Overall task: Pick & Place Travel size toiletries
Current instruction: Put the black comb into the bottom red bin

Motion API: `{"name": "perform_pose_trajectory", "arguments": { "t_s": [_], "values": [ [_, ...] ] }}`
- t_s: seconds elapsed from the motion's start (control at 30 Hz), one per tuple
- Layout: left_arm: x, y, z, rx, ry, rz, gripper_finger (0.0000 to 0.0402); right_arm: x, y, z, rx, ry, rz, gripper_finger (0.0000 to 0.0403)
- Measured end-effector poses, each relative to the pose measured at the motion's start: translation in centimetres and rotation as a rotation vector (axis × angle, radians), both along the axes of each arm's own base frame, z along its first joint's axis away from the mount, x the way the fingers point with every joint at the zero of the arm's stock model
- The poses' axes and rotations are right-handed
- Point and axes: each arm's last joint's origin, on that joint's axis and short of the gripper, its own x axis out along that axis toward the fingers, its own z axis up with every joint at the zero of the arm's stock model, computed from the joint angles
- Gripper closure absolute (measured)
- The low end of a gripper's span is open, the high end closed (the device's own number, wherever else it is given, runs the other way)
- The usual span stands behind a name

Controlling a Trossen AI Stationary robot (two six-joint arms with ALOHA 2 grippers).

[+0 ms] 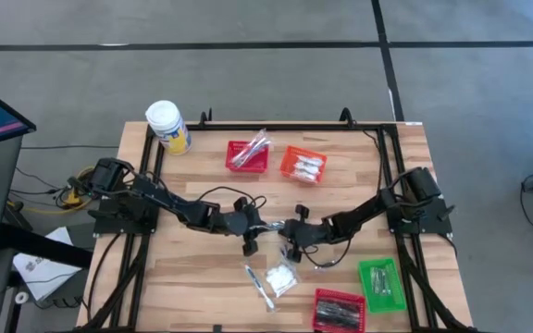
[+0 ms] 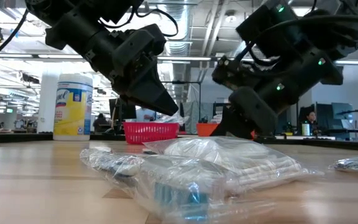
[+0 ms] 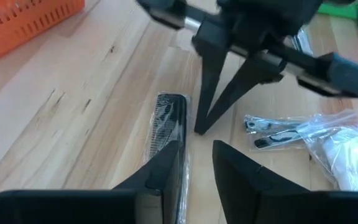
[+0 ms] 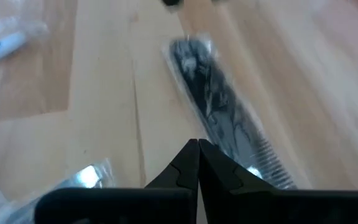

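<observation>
A black comb in a clear wrapper [image 3: 166,121] lies flat on the wood near the table's middle. My left gripper [image 3: 197,146] stands open over the comb's near end, which runs along the inner side of one finger. From the right side, my right gripper [image 4: 197,144] is shut, its tips down beside the comb [image 4: 229,124]. Wrapped nail clippers [image 3: 272,132] and a white packet [image 3: 347,152] lie nearby. In the high view a slim stick [image 1: 259,285] and a white packet [image 1: 282,277] lie nearer the front edge. My left gripper has the comb's near end [image 3: 178,186] beside one finger [image 3: 160,177]; I cannot tell whether it touches it. My right gripper's shut fingertips [image 3: 199,127] come slanting down from the table's right, beside the comb's long edge. I cannot tell whether they touch the wrapper.
A white-lidded yellow jar [image 1: 167,127] stands at the far left. A red basket [image 1: 248,155] and an orange basket [image 1: 303,165] sit at the far middle. A green basket [image 1: 380,282] and another red one [image 1: 339,310] sit at the near right.
</observation>
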Motion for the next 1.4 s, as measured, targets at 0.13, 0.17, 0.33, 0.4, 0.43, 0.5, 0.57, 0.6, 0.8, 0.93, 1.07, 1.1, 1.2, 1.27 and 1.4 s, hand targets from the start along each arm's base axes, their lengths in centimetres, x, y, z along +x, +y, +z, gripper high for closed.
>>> {"name": "perform_pose_trajectory", "arguments": {
  "t_s": [0.13, 0.17, 0.33, 0.4, 0.43, 0.5, 0.57, 0.6, 0.8, 0.93, 1.07, 1.1, 1.2, 1.27, 1.4],
  "values": [
    [0.0, 0.0, 0.0, 0.002, 0.000, -0.001, 0.0308, -0.1, 0.3, 0.8, -0.047, -0.036, -0.025, 0.0403],
    [0.0, 0.0, 0.0, 0.002, 0.001, -0.001, 0.0308, -0.1, 0.3, 0.9, -0.053, -0.037, -0.031, 0.0403],
    [0.0, 0.0, 0.0, 0.002, 0.001, -0.001, 0.0308, -0.1, -0.4, 0.7, -0.049, -0.012, -0.064, 0.0403],
    [0.0, 0.0, 0.0, 0.002, 0.000, -0.001, 0.0308, -0.3, -0.8, 0.4, -0.046, 0.020, -0.087, 0.0403],
    [0.0, 0.0, 0.0, 0.003, 0.000, -0.001, 0.0309, -0.3, -1.0, 0.4, -0.047, 0.027, -0.095, 0.0403],
    [0.0, 0.0, 0.0, 0.003, 0.000, -0.001, 0.0309, -0.3, -1.0, 0.4, -0.050, 0.029, -0.098, 0.0403],
    [0.0, 0.0, 0.0, 0.003, 0.000, -0.001, 0.0308, -0.3, -0.8, 0.4, -0.058, 0.021, -0.100, 0.0403],
    [0.0, 0.0, 0.0, 0.003, 0.000, -0.001, 0.0308, -0.4, -0.6, 0.4, -0.064, 0.016, -0.101, 0.0403],
    [0.0, 0.0, 0.0, 0.009, 0.001, -0.005, 0.0308, -0.3, 0.0, 0.7, -0.062, -0.021, -0.076, 0.0403],
    [0.0, 0.0, 0.0, 0.009, 0.001, -0.005, 0.0309, -0.2, -0.1, 0.7, -0.063, -0.019, -0.078, 0.0403],
    [0.0, 0.0, 0.0, 0.009, 0.001, -0.005, 0.0309, -0.3, -0.3, 0.6, -0.063, -0.003, -0.087, 0.0403],
    [0.0, 0.0, 0.0, 0.009, 0.001, -0.005, 0.0309, -0.3, -0.3, 0.6, -0.063, -0.003, -0.085, 0.0403],
    [0.0, 0.0, 0.0, 0.009, 0.001, -0.005, 0.0309, -0.4, -0.2, 0.6, -0.063, 0.001, -0.084, 0.0403],
    [0.0, 0.0, 0.0, 0.009, 0.001, -0.005, 0.0309, -0.5, -0.3, 0.4, -0.060, 0.019, -0.091, 0.0403],
    [0.0, 0.0, 0.0, 0.009, 0.001, -0.005, 0.0309, -0.6, -0.4, 0.3, -0.056, 0.030, -0.099, 0.0403]
  ]
}}
